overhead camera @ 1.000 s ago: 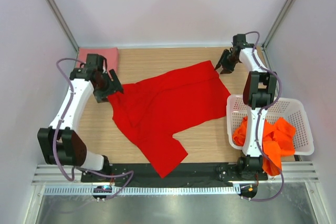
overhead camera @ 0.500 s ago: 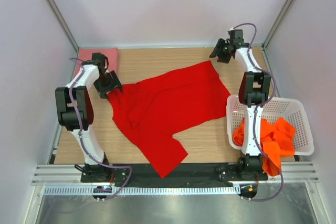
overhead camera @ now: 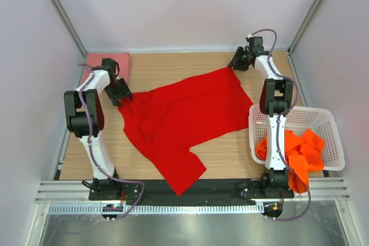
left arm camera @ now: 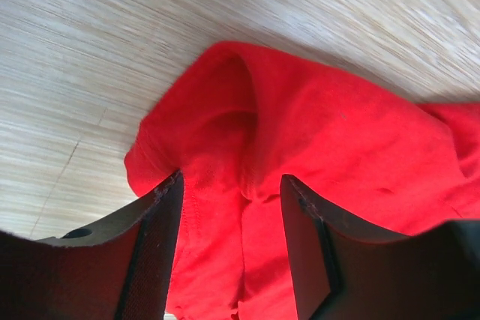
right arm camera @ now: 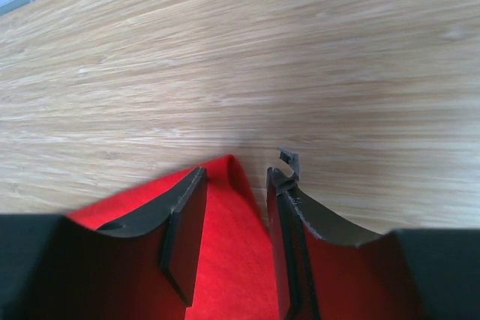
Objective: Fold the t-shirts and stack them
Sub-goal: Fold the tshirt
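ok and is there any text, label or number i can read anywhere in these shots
None readable. The red t-shirt, pink t-shirt, orange t-shirts and white basket show no words, labels or numbers; the small part on the front rail is too small to tell.

Soft, even light from above fills the overhead view, bright and sharp, with only thin shadows along the red shirt on the desk. In the left wrist view the wood grain is streaked with blur; the right is crisper. Both show near jaws dark and soft-edged, the red oversaturated.
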You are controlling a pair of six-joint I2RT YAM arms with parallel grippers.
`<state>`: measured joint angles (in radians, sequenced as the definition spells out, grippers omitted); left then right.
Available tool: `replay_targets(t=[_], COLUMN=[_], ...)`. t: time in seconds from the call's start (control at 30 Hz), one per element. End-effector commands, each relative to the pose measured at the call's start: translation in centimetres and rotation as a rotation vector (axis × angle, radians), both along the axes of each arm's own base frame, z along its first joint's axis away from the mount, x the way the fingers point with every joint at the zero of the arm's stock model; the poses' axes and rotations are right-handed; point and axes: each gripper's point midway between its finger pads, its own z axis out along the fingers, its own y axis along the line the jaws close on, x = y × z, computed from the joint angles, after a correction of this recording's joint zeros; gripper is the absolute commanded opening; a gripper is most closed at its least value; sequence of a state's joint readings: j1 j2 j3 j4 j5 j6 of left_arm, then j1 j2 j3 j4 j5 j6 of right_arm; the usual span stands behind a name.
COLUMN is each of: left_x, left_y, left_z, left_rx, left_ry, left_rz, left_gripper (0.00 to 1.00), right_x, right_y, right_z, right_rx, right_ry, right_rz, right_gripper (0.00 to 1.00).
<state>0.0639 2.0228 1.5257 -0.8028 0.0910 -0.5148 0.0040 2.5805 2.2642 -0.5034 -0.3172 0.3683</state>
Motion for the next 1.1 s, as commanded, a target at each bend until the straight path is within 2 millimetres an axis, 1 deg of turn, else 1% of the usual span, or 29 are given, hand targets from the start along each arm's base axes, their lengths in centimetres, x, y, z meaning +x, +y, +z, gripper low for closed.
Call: replay_targets(t=[0.0, 0.07, 0.1, 0.2, 0.27, 0.3, 0.33, 0.37, 0.4, 0.43, 0.47, 0.5, 0.57, 0.6, 0.67, 0.77, 0.8, 0.87, 0.93, 0.97, 1.0, 1.03, 1.07], left_x=[0.9, 0.8, 0.7, 1.2, 1.5, 1.7, 1.8, 1.9, 2.0, 2.0, 2.1, 1.9, 1.8, 1.8, 1.6, 1.6, 1.6, 1.9, 2.1, 2.1, 2.2, 2.3, 2.2], left_y=[0.7, 0.7, 0.7, 0.5, 0.3, 0.2, 0.2, 0.3, 0.3, 0.3, 0.6, 0.7, 1.2, 1.2, 1.5, 1.8, 2.1, 2.1, 2.2, 2.1, 2.2, 2.2, 2.2], left_z=[0.1, 0.0, -0.1, -0.1, -0.1, -0.2, -0.4, -0.4, -0.4, -0.5, -0.5, -0.6, -0.8, -0.8, -0.8, -0.6, -0.6, -0.5, -0.2, -0.1, 0.3, 0.7, 1.1], left_rx=[0.004, 0.003, 0.001, -0.013, -0.025, -0.029, -0.026, -0.025, -0.024, -0.021, -0.01, -0.006, 0.017, 0.025, 0.037, 0.062, 0.07, 0.072, 0.075, 0.077, 0.078, 0.076, 0.077], left_ry=[-0.025, -0.031, -0.031, -0.038, -0.042, -0.039, -0.035, -0.037, -0.036, -0.033, -0.037, -0.03, -0.027, -0.025, -0.027, -0.042, -0.043, -0.052, -0.055, -0.052, -0.061, -0.072, -0.076], left_rz=[0.013, 0.015, 0.016, 0.015, 0.014, 0.014, 0.016, 0.019, 0.021, 0.024, 0.029, 0.03, 0.04, 0.042, 0.056, 0.066, 0.072, 0.067, 0.063, 0.062, 0.065, 0.07, 0.072], left_gripper=[0.55, 0.52, 0.52, 0.49, 0.43, 0.4, 0.34, 0.3, 0.23, 0.2, 0.19, 0.12, 0.03, 0.0, 0.0, 0.0, 0.0, 0.0, 0.0, 0.02, 0.14, 0.2, 0.26], right_x=[0.1, -0.4, -0.5, -0.6, -0.5, -0.2, -0.2, 0.1, 0.4, 0.6, 0.9, 1.4, 2.0, 2.4, 3.1, 3.7, 4.1, 4.5, 4.5, 4.6, 4.3, 4.2, 3.8], right_y=[2.5, 2.7, 2.7, 2.5, 2.5, 2.4, 2.4, 2.4, 2.2, 1.9, 1.8, 1.6, 0.7, 0.2, -0.8, -1.2, -0.9, -0.3, 0.5, 0.6, 1.1, 1.1, 0.9], right_z=[0.3, -0.1, 0.0, -0.6, -0.8, -0.9, -1.2, -1.1, -1.0, -1.2, -1.3, -1.0, -1.1, -1.0, -0.5, -0.4, -0.1, -0.3, -0.3, 0.1, 0.5, 0.7, 0.9], right_rx=[0.02, 0.011, 0.01, 0.002, 0.003, 0.007, 0.012, 0.023, 0.027, 0.029, 0.035, 0.058, 0.068, 0.066, 0.061, 0.073, 0.084, 0.121, 0.148, 0.157, 0.175, 0.173, 0.164], right_ry=[-0.024, -0.012, -0.017, -0.003, 0.004, -0.001, 0.005, 0.003, -0.002, -0.002, -0.005, -0.016, -0.022, -0.03, -0.053, -0.073, -0.088, -0.087, -0.079, -0.081, -0.078, -0.075, -0.057], right_rz=[0.076, 0.092, 0.099, 0.088, 0.07, 0.062, 0.054, 0.037, 0.015, -0.006, -0.025, -0.061, -0.122, -0.156, -0.227, -0.274, -0.272, -0.244, -0.215, -0.21, -0.187, -0.184, -0.189], right_gripper=[0.43, 0.43, 0.43, 0.43, 0.42, 0.39, 0.37, 0.33, 0.29, 0.26, 0.17, 0.12, 0.02, 0.01, 0.01, 0.02, 0.01, 0.02, 0.02, 0.1, 0.17, 0.23, 0.34])
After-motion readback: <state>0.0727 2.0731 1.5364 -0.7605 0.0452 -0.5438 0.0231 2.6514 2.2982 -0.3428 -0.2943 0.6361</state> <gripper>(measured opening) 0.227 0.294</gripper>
